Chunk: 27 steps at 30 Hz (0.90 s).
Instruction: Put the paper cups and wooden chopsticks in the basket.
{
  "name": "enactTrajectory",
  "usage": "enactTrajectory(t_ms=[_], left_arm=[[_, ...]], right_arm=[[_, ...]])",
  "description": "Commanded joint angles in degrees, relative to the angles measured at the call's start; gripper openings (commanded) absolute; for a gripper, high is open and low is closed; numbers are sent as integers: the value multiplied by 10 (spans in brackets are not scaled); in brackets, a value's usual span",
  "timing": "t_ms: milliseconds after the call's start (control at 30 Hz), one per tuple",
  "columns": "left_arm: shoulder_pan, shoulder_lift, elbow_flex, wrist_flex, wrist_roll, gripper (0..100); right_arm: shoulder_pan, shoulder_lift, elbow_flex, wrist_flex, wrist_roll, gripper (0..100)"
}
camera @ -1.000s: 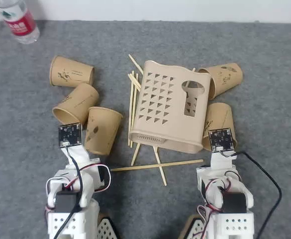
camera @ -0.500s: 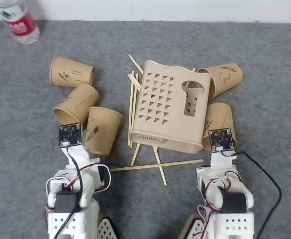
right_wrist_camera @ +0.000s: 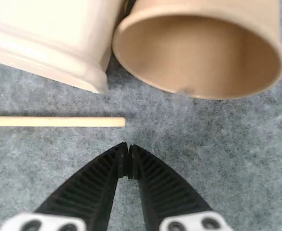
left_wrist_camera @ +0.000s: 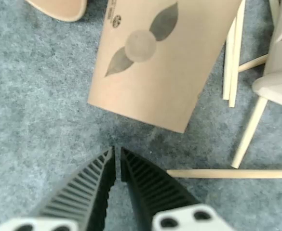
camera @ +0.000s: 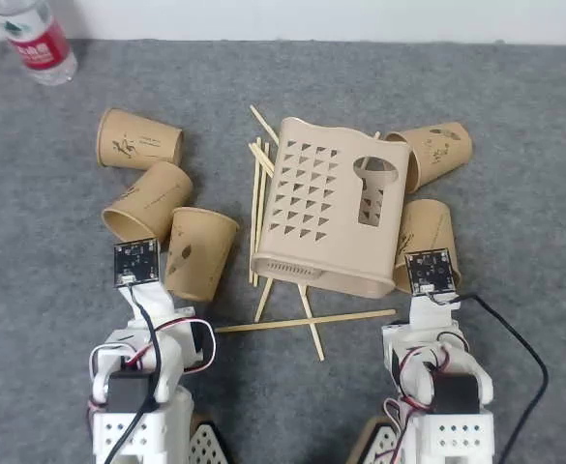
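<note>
**Brown paper cups lie just ahead of two closed, empty grippers**

Grey felt covers the desk (camera: pixel 515 116). The basket (camera: pixel 331 203) lies tipped over near the middle of it.

The left gripper (left_wrist_camera: pixel 115 154) has its fingers pressed together on nothing. Its tips point at the base of the near left cup (camera: pixel 202 253), which lies on its side a small gap of felt away. Two more cups (camera: pixel 149 200) lie beyond it, toward the desk's left edge.

The right gripper (right_wrist_camera: pixel 128 154) is likewise closed and empty. It faces the open mouth of the near right cup (camera: pixel 424 242), which rests against the basket's side. A far right cup (camera: pixel 431 153) lies beyond, also against the basket.

Wooden chopsticks (camera: pixel 256 193) lie along the basket's left side and poke out from under its near end. One long chopstick (camera: pixel 307 320) lies across the felt between the arms, its end just beside the right gripper's tips.

A bottle (camera: pixel 36 39) lies at the far left corner.
</note>
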Motion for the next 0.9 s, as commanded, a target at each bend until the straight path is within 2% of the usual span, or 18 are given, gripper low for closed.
enactTrajectory(t_ms=[0,133,233,367,533,633,700,800,867], left_arm=[[3,-7,-3,-10,2,12],[11,-8,-4,-17,0,12],[62,-8,-3,-62,2,12],[66,-8,-3,-69,-1,12],[0,-8,-3,-91,-3,12],[-15,-8,-3,-99,-4,12],[-15,-8,-3,-91,-54,12],[-11,-8,-3,-72,-178,12],[-11,-8,-3,-61,-210,12]], right_arm=[[-7,-7,10,-9,-5,8],[-7,-7,10,-9,-5,8],[-7,-7,10,-9,-5,8],[-7,-7,10,-9,-5,8],[-7,-7,10,-12,-3,9],[0,-7,8,-45,-2,9],[16,-7,4,-81,-2,9],[44,-7,-29,-146,-2,9],[66,-7,-64,-167,0,9]])
